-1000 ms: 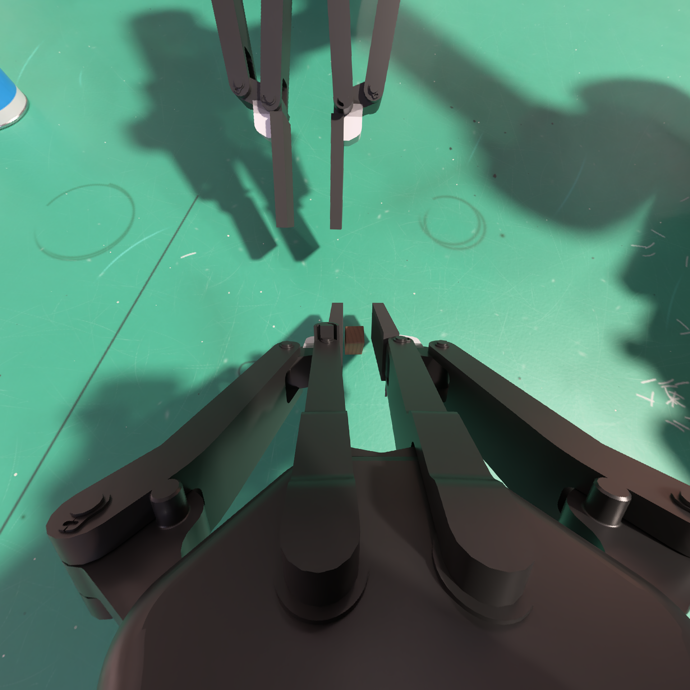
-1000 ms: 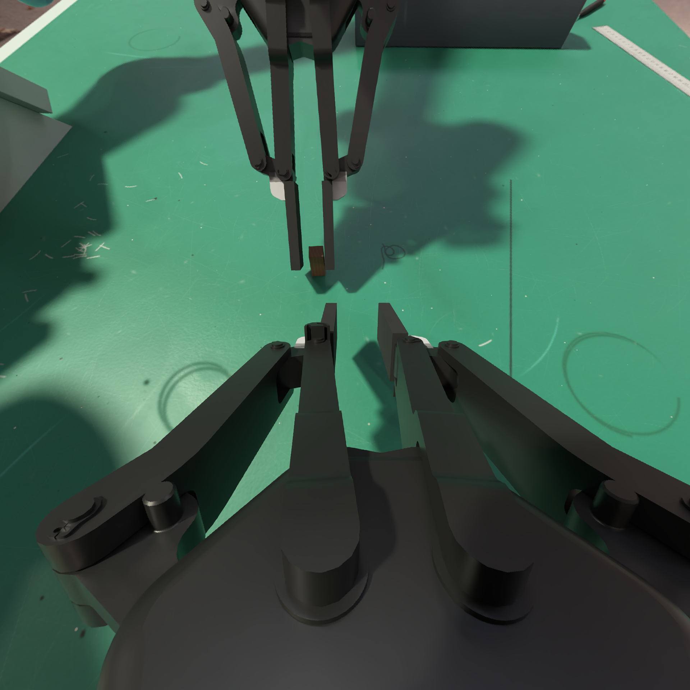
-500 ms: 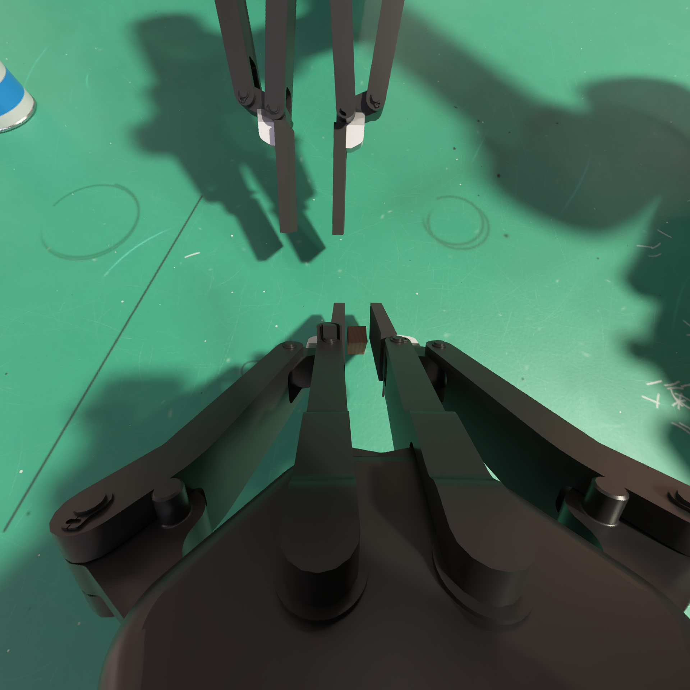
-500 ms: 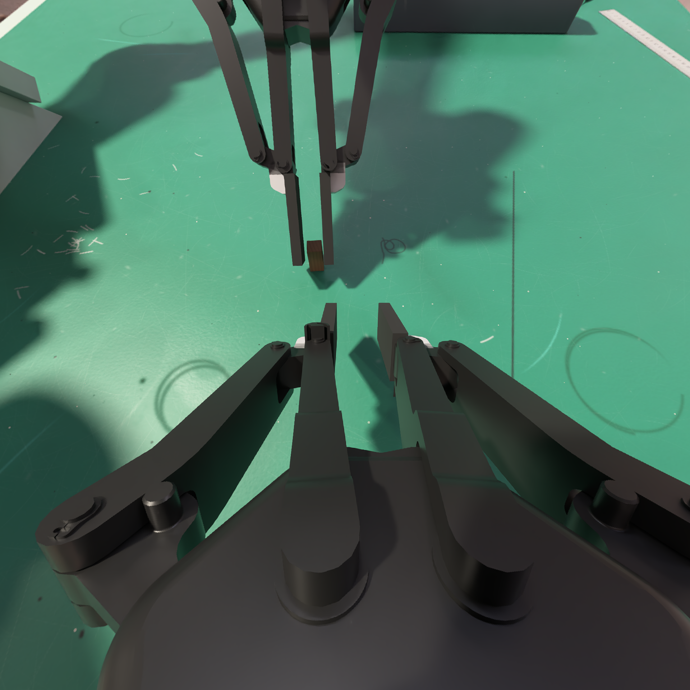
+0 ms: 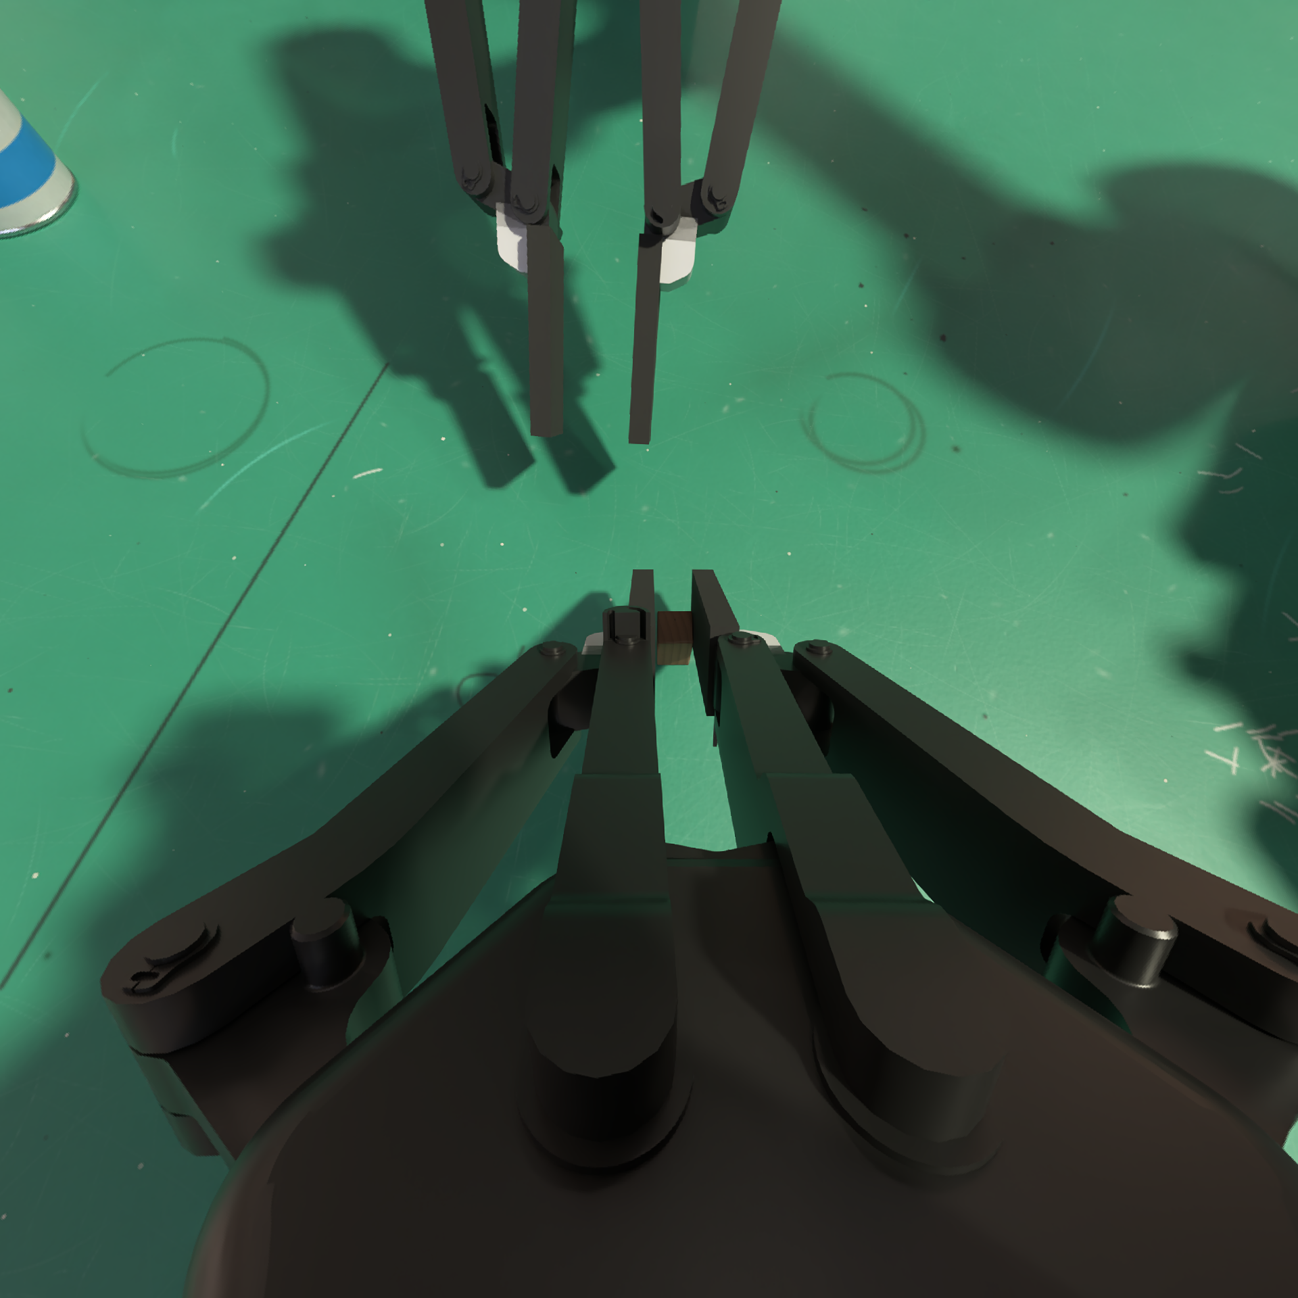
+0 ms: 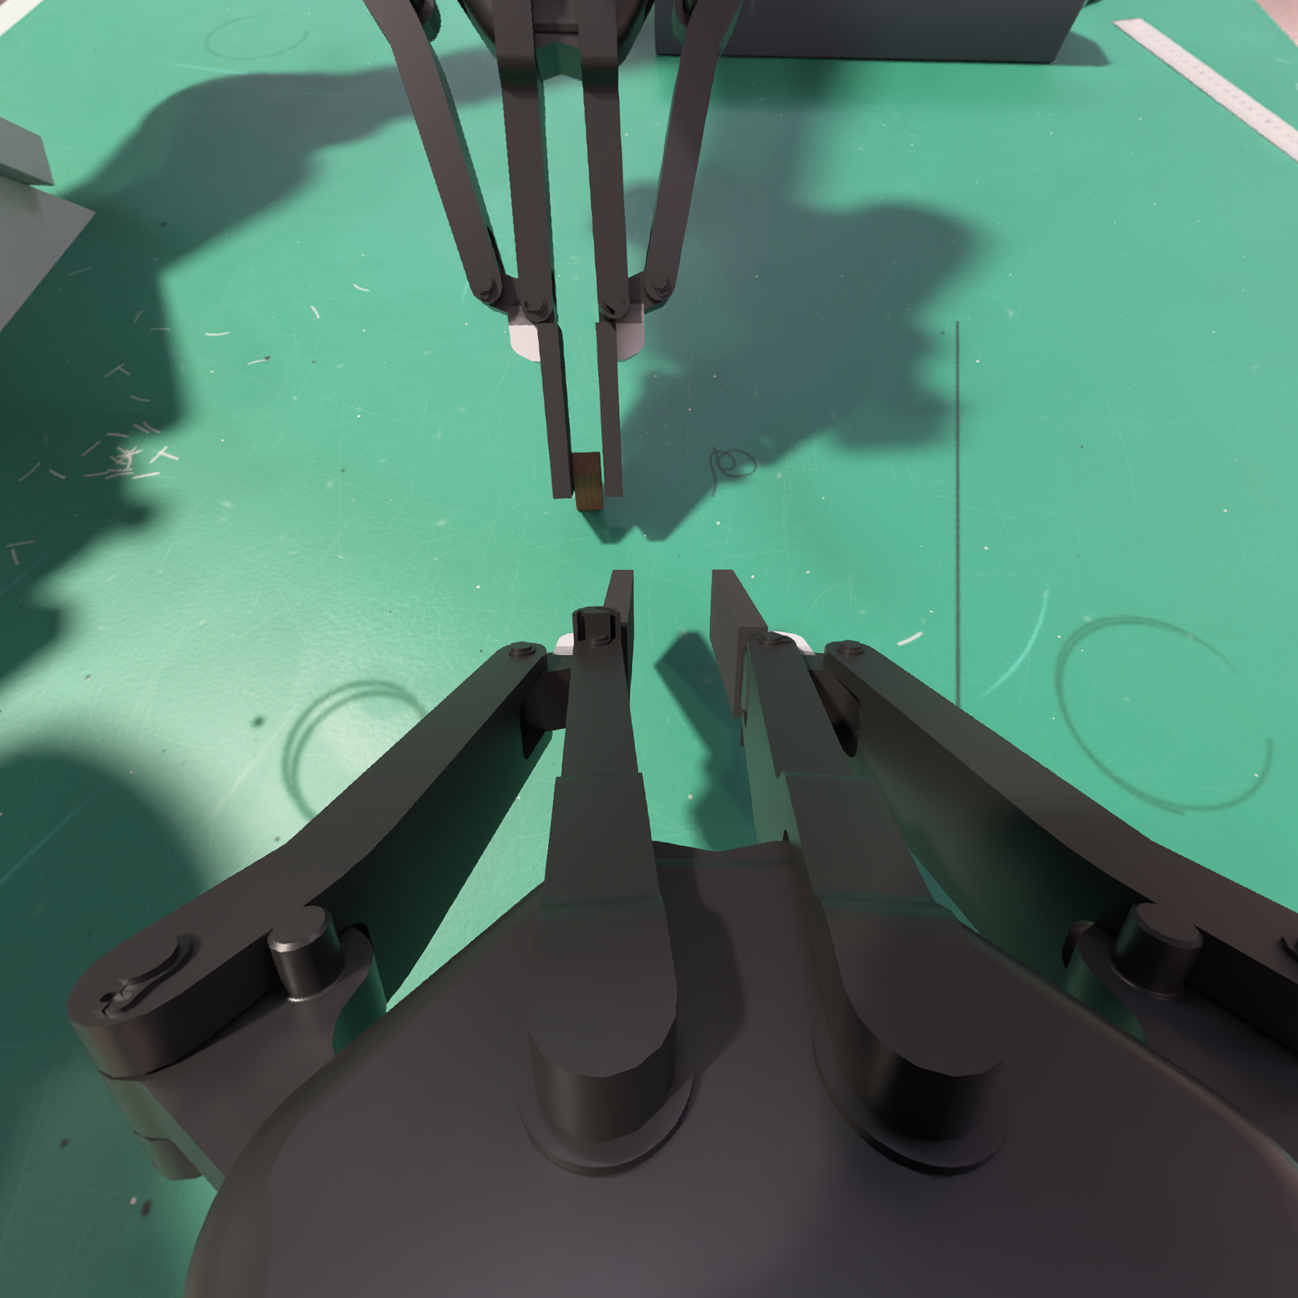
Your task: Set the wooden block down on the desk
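Observation:
A small brown wooden block (image 5: 674,636) sits between the fingers of my left gripper (image 5: 672,583), which is shut on it. In the right wrist view the left gripper (image 6: 586,492) hangs fingers-down over the green desk (image 6: 1053,281), and the block (image 6: 587,481) sticks out just below its fingertips. The block's lower end is at or just above the desk; I cannot tell whether it touches. My right gripper (image 6: 671,579) is open and empty, a short way in front of the block. It faces the left gripper in the left wrist view (image 5: 593,435).
A blue and white can (image 5: 28,175) stands at the far left. A grey box (image 6: 864,28) stands behind the left gripper and another grey box (image 6: 28,211) at the left edge. A metal ruler (image 6: 1222,91) lies at the back right.
The left gripper's fingers have narrowed from a loose gap beside the block to touching it on both sides. The two grippers have drawn slightly closer. The right gripper's opening is unchanged.

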